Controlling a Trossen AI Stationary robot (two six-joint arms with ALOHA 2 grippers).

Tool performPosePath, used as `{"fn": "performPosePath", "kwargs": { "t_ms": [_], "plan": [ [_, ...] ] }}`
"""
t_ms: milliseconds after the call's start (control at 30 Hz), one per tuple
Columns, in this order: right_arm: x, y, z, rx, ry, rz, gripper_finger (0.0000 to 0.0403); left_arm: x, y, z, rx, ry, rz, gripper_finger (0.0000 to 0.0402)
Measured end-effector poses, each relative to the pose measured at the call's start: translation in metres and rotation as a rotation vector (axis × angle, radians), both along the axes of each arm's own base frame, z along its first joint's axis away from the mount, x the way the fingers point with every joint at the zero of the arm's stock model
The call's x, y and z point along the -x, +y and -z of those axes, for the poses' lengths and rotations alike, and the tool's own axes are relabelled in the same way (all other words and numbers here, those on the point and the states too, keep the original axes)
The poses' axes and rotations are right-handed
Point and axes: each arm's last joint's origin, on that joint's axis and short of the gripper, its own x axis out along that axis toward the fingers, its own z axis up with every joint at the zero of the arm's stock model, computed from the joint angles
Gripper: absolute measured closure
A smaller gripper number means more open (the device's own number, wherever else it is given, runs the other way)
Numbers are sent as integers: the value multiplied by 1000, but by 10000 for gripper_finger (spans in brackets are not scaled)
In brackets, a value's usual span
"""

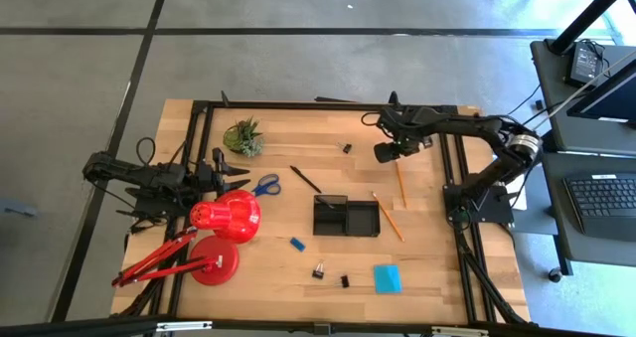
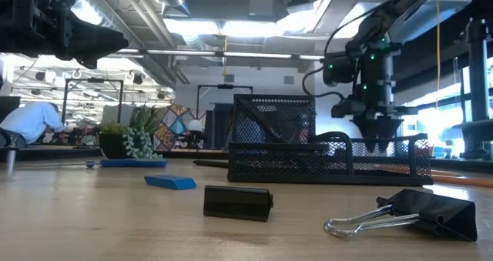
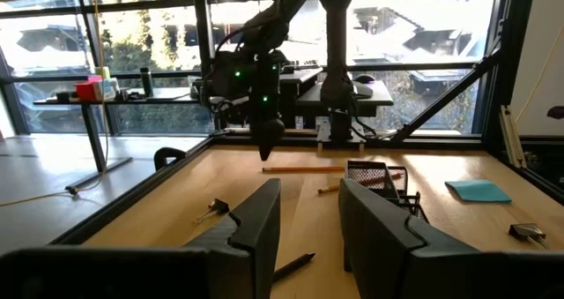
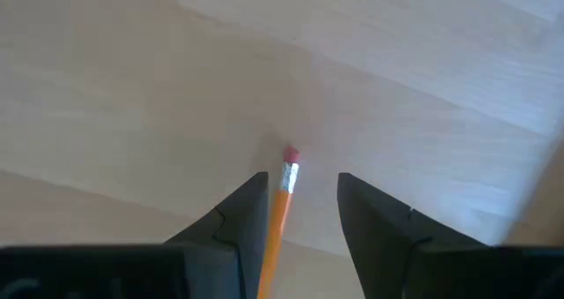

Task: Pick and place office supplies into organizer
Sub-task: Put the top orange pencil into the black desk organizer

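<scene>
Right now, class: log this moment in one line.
right gripper: open above pencil | left gripper: open, waiting beside lamp | organizer: no pencil yet

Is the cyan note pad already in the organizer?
No, the cyan note pad lies on the table, apart from the organizer.

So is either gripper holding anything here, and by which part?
Nothing is held. The right gripper hangs open over a pencil's eraser end; the left gripper waits open, empty.
</scene>
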Motion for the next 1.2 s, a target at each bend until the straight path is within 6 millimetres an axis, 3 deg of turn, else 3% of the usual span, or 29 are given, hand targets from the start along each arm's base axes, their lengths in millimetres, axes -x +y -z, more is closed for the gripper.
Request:
{"fn": "performPosePath", "kwargs": {
  "t_ms": [500, 1200],
  "plan": [
    [-10, -5, 27, -30, 44, -4, 263, 0, 0, 0, 0, 0, 0, 290],
    [-9, 4, 38, -33, 54, 26, 263, 0, 0, 0, 0, 0, 7, 290]
  ]
}}
